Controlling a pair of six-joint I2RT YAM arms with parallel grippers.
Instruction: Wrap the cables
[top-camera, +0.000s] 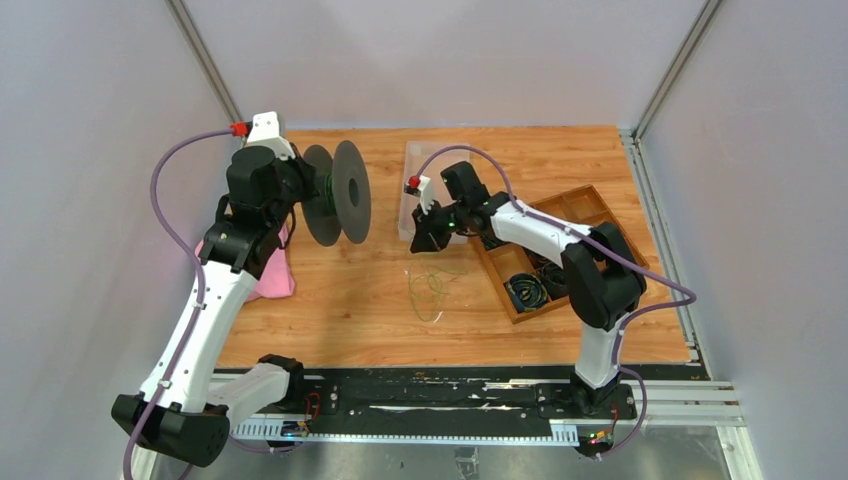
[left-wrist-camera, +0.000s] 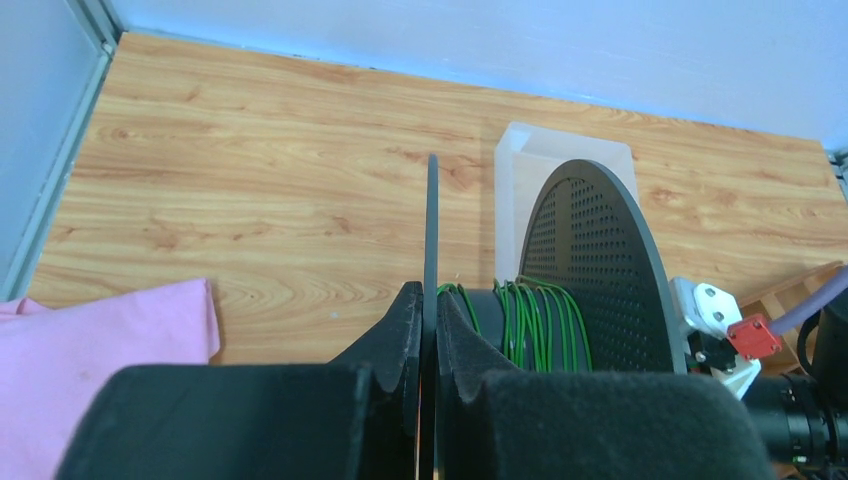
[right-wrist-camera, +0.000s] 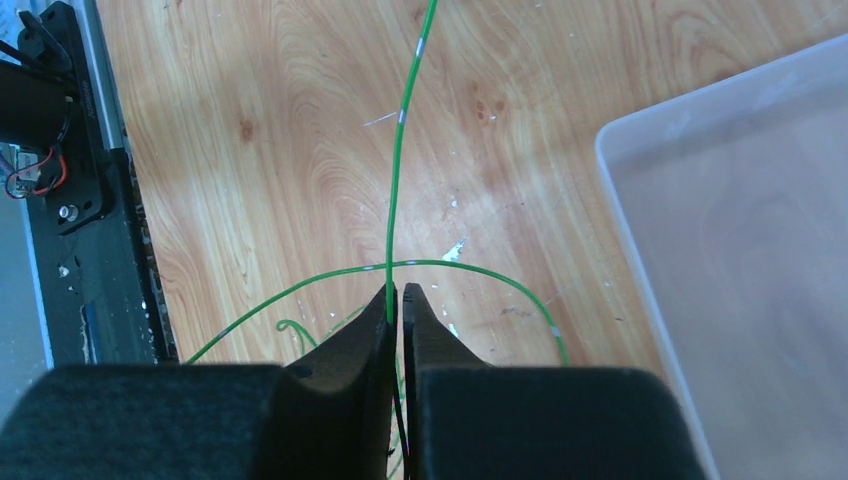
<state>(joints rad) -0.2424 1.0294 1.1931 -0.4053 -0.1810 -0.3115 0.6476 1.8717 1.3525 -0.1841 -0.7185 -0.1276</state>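
A black spool (top-camera: 340, 193) is held up in the air at the back left, with green cable (left-wrist-camera: 540, 325) wound round its hub. My left gripper (left-wrist-camera: 431, 300) is shut on the spool's near flange (left-wrist-camera: 431, 230). My right gripper (right-wrist-camera: 396, 296) is shut on the green cable (right-wrist-camera: 400, 150), which runs straight out from the fingertips. In the top view the right gripper (top-camera: 428, 235) hangs over the table's middle, and loose loops of cable (top-camera: 428, 290) lie on the wood below it.
A clear plastic bin (top-camera: 420, 165) stands behind the right gripper. A wooden compartment tray (top-camera: 590, 205) holding coiled dark cables is at the right. A pink cloth (top-camera: 275, 272) lies under the left arm. Black rail along the near edge.
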